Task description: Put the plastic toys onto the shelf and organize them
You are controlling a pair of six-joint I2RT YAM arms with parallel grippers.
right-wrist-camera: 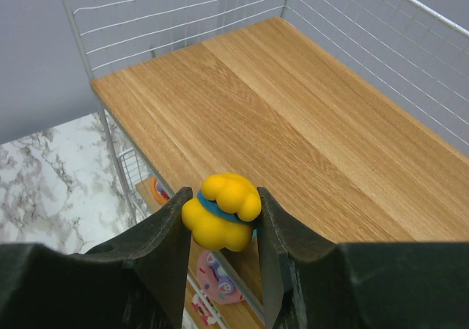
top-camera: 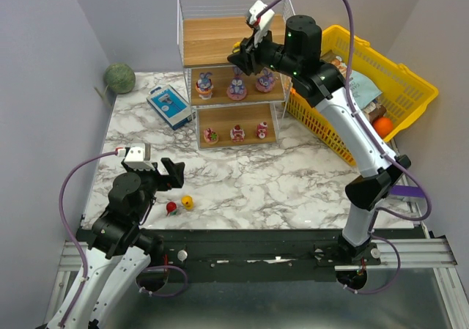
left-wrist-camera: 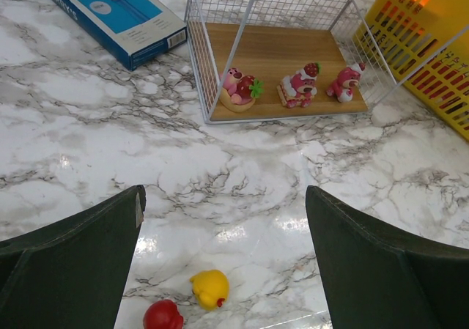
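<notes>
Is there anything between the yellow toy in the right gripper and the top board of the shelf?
Nothing visible. The right gripper holds the yellow toy at the near edge of the top board, and that board looks bare.

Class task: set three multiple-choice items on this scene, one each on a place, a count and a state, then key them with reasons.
1. The red toy and the loose yellow toy lie: A on the table by the left gripper; B on the shelf; C in the right gripper.
2. Pink-red toys on the shelf's bottom board: A one; B three; C five.
3. The right gripper is: A open, empty; B shut on the held yellow toy; C on the table.
1 A: both sit on marble. 2 B: three stand in a row. 3 B: its fingers press the toy's sides.
</notes>
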